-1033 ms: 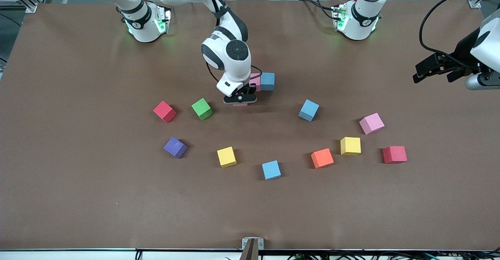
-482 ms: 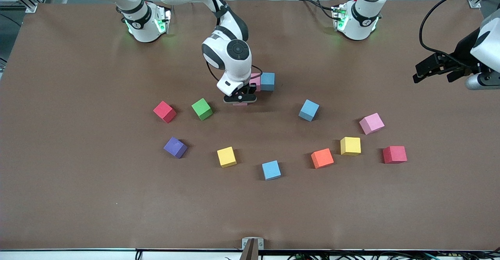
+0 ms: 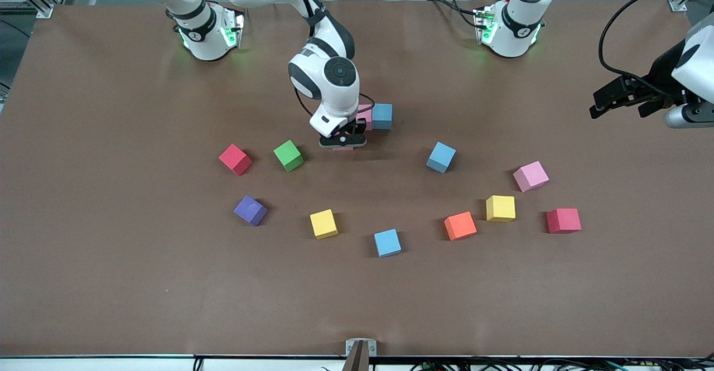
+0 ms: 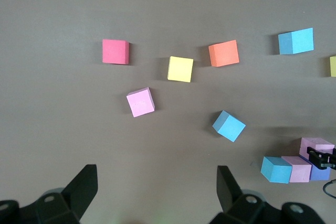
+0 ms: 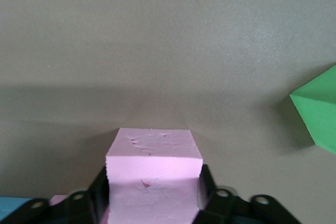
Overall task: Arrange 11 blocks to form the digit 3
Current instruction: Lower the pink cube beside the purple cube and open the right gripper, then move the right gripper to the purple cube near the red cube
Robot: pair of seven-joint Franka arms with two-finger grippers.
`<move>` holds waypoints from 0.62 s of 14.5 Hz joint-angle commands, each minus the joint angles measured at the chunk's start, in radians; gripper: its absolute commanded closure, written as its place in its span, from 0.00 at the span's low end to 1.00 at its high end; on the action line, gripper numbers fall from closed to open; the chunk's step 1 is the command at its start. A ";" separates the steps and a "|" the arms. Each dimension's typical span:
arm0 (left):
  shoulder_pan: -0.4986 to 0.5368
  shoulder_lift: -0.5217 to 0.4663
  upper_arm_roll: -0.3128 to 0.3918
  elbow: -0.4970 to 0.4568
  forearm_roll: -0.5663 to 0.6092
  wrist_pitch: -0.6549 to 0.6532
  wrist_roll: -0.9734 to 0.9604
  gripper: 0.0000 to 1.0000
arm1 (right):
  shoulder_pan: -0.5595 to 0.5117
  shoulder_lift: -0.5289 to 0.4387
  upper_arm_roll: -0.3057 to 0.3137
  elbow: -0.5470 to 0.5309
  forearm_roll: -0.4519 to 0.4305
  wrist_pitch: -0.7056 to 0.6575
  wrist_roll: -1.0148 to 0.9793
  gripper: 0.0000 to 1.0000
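Observation:
My right gripper [image 3: 343,143] is low over the table's middle, opening around a pink block [image 5: 153,153] whose underside looks to rest on the mat. That block sits beside a short row: a light blue block [image 3: 382,116], a pink one [image 3: 365,115] and a purple one [image 4: 321,174] mostly hidden under the arm. Loose blocks lie nearer the front camera: green [image 3: 288,155], purple [image 3: 250,210], yellow [image 3: 323,223], light blue [image 3: 387,242], orange [image 3: 460,226], yellow [image 3: 500,208], pink [image 3: 530,176], light blue [image 3: 441,157]. My left gripper [image 3: 618,107] waits open and empty, raised at the left arm's end.
Two red cubes lie among the loose blocks, one [image 3: 235,159] beside the green block, the other [image 3: 563,220] toward the left arm's end. The brown mat [image 3: 167,282] is bare along the edge nearest the front camera.
None visible; the right gripper stays low on the pink block and the left arm has not moved.

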 commanded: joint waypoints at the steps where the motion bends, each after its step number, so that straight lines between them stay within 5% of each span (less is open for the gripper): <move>1: 0.005 -0.008 -0.002 -0.002 -0.011 -0.002 0.002 0.00 | 0.006 0.013 -0.003 0.015 -0.013 -0.004 -0.013 0.00; 9: 0.005 -0.008 -0.001 -0.002 -0.011 -0.002 0.002 0.00 | -0.022 0.002 -0.005 0.117 -0.011 -0.171 -0.039 0.00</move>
